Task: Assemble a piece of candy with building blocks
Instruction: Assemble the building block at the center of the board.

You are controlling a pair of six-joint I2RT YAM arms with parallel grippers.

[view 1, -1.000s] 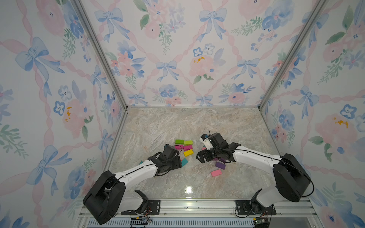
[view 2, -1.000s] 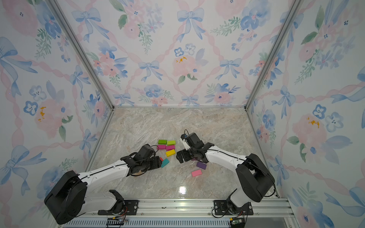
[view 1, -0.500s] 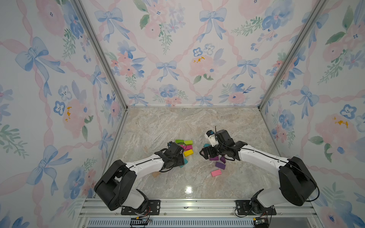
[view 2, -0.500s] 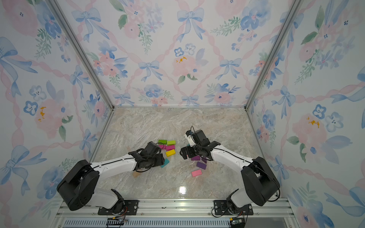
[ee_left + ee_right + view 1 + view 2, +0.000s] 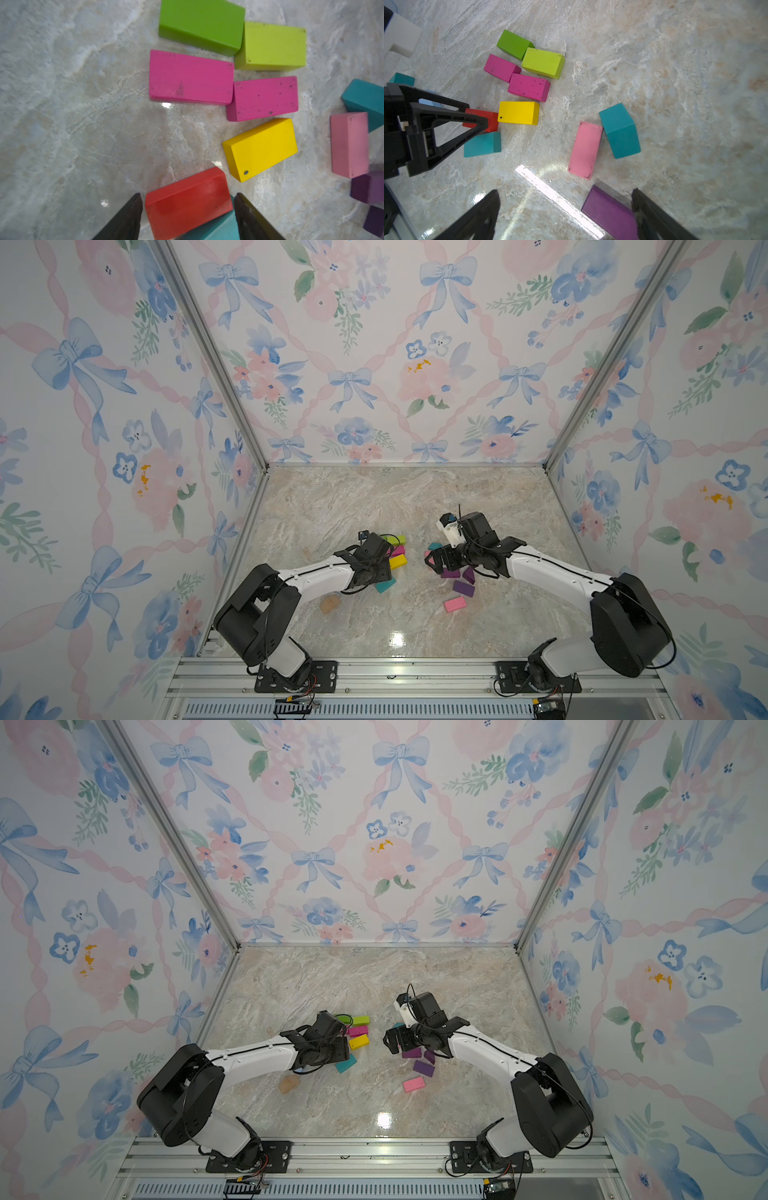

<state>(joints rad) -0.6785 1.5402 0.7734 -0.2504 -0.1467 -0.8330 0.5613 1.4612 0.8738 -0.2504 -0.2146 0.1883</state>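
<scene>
- Left fingers straddle the red block; set it flush beside the yellow block ahead.
- Right fingers gape empty; keep them clear.

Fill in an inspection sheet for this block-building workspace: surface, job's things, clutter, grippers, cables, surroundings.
Surface: marble-patterned tabletop, glossy, with glare near the front edge.
Job's things: green block touching lime block; two magenta blocks end to end; yellow block; red block; pink block beside teal block; purple block; tan block lying apart.
Clutter: nothing seen.
Grippers: left gripper part open around the red block's ends; right gripper open and empty, purple block beside one finger.
Cables: thin black cable looped at the right wrist; wires at the left base.
Surroundings: floral walls; aluminium frame.
</scene>
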